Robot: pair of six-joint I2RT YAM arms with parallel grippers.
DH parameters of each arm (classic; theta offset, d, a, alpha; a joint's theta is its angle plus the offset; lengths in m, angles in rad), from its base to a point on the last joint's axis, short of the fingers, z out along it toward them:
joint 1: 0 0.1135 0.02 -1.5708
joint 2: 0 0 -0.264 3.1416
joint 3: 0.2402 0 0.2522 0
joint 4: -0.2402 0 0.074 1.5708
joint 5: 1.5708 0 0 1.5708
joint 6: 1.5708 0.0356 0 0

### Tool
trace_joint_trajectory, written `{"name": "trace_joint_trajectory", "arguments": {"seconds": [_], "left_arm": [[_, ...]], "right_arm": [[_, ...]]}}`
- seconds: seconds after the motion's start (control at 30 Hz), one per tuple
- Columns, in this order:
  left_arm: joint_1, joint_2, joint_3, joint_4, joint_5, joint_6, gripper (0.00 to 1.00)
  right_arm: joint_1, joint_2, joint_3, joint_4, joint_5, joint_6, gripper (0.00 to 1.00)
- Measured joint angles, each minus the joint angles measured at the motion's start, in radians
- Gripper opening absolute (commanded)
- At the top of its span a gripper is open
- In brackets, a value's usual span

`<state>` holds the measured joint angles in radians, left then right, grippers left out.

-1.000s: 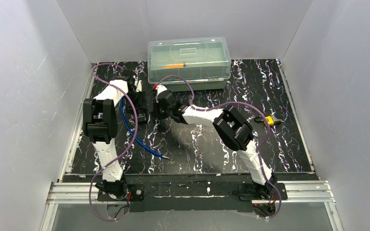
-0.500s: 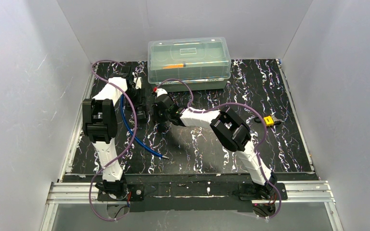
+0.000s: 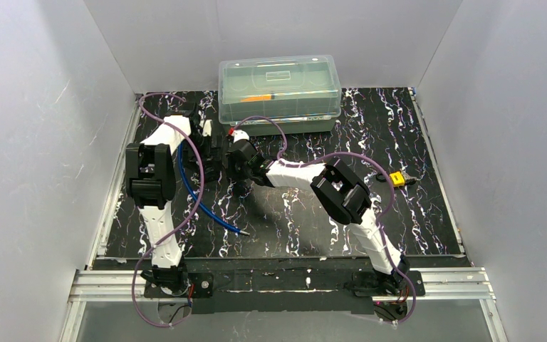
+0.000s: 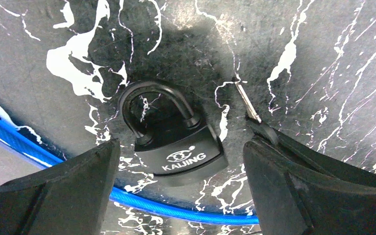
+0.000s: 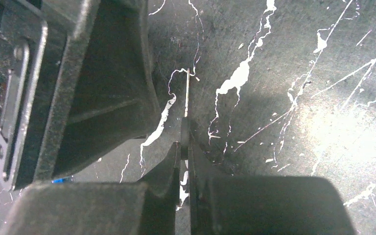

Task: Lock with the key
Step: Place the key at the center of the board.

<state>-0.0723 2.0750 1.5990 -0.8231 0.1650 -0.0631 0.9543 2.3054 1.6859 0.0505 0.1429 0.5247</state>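
A black padlock marked KAIJING lies flat on the black marbled table, its shackle pointing away. My left gripper is open and straddles the padlock body, low over it; it also shows in the top view. My right gripper is shut on the key, a thin silvery blade seen edge-on. In the left wrist view the key points up and left, just right of the shackle and apart from the lock. In the top view the right gripper sits close beside the left one.
A blue cable runs under the left fingers and across the table. A clear lidded plastic box stands at the back. A small yellow and black item lies at the right. White walls enclose the table.
The left gripper has stayed about where it was. The right gripper has barely moved and still holds the key.
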Motion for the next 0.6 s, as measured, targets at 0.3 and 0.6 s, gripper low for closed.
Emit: {"name": "trace_joint_trajectory", "arguments": {"seconds": [0.3,0.6], "left_arm": [[-0.004,-0.022,0.017,-0.007,0.011,0.0,0.98],[0.047,-0.153,0.071,-0.023,0.056,-0.019,0.98]], "right_arm": [[0.0,0.0,0.002,-0.004,-0.009,0.014,0.09],[0.0,0.0,0.007,-0.019,-0.043,0.034,0.38]]}}
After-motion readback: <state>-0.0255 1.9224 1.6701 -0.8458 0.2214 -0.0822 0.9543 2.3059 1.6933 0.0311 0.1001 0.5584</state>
